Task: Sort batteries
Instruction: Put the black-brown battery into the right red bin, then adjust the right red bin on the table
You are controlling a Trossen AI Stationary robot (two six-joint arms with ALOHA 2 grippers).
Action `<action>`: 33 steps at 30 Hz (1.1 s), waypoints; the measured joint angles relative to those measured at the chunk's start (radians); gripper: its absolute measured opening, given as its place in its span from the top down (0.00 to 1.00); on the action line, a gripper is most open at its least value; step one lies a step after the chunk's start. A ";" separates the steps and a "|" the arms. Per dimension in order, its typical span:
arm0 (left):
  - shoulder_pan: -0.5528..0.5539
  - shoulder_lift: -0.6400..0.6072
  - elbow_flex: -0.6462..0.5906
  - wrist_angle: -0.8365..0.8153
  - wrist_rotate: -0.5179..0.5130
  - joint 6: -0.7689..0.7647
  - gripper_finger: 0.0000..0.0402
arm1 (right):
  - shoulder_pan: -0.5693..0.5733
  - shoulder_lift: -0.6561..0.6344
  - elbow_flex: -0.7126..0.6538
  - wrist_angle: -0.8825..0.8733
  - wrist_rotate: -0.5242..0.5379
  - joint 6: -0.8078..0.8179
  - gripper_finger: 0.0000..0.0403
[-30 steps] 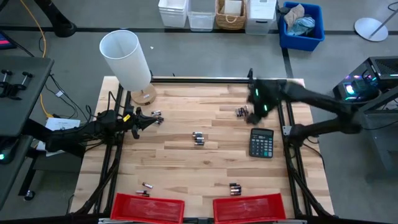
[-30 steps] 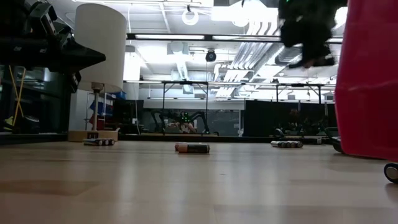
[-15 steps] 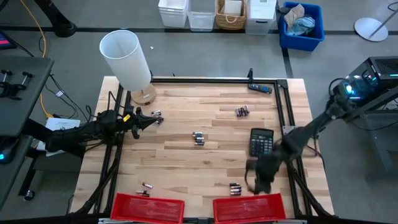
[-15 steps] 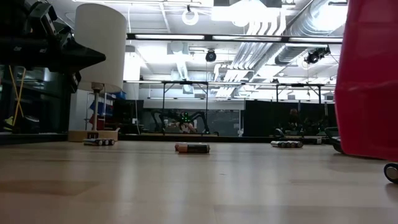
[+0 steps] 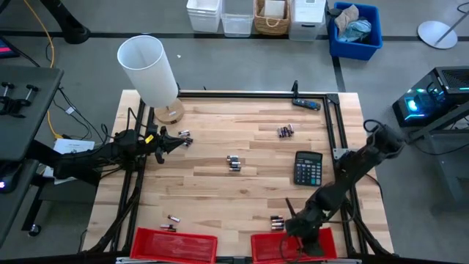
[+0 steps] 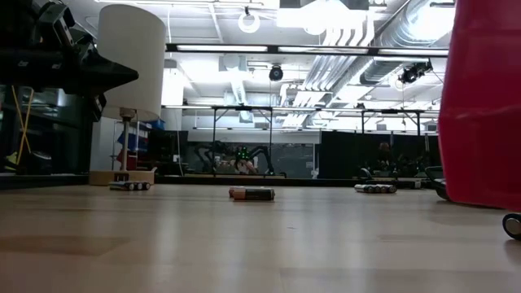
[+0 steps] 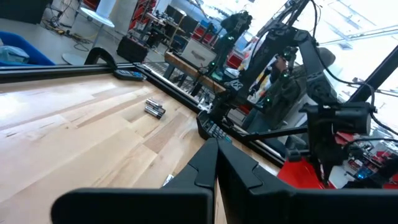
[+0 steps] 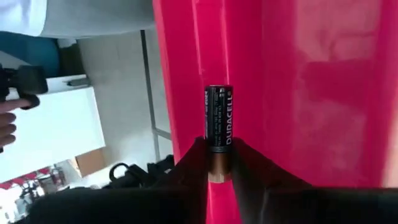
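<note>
My right gripper (image 5: 299, 238) hangs over the right red tray (image 5: 267, 246) at the table's near edge, shut on one black and copper battery (image 8: 219, 121). Other batteries lie in small groups on the wood: mid-table (image 5: 233, 162), far right (image 5: 285, 131), beside the right tray (image 5: 276, 221), near left (image 5: 171, 220), and just in front of my left gripper (image 5: 185, 140). My left gripper (image 5: 178, 139) waits shut at the table's left edge, pointing level across the table, and touches nothing. My right gripper pinches the battery's copper-coloured end (image 8: 217, 169) between its two fingers (image 8: 194, 163). The battery lies along the fingers and sticks out past their tips. It is lifted clear, slanting down over the red tray's floor (image 8: 311, 93).
A black calculator (image 5: 308, 168) lies at mid right, and a blue-and-black tool (image 5: 308, 103) at the far right edge. A second red tray (image 5: 174, 246) sits at the near left. A white lamp shade (image 5: 149, 70) stands at the far left corner. Black frame rails (image 5: 242, 93) border the table.
My right gripper has swung from the table's far right toward the near edge and come down over the right red tray, tipping downward and rolling as it went. My left arm has kept still, and the batteries lying on the table have stayed where they were.
</note>
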 joint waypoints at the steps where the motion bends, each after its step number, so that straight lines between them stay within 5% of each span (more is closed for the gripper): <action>1: 0.000 0.000 0.000 0.000 0.000 0.000 1.00 | 0.003 0.008 0.000 0.011 0.001 0.016 0.84; 7: 0.000 0.000 0.000 0.000 0.000 0.000 1.00 | 0.004 0.015 0.040 -0.027 0.029 0.099 0.65; 22: 0.000 0.000 0.000 0.000 0.000 0.000 1.00 | -0.001 0.014 0.356 -0.551 0.443 -0.014 0.63; 33: 0.000 0.000 0.000 0.000 0.000 0.000 1.00 | -0.032 0.148 0.356 -0.569 0.387 -0.206 0.63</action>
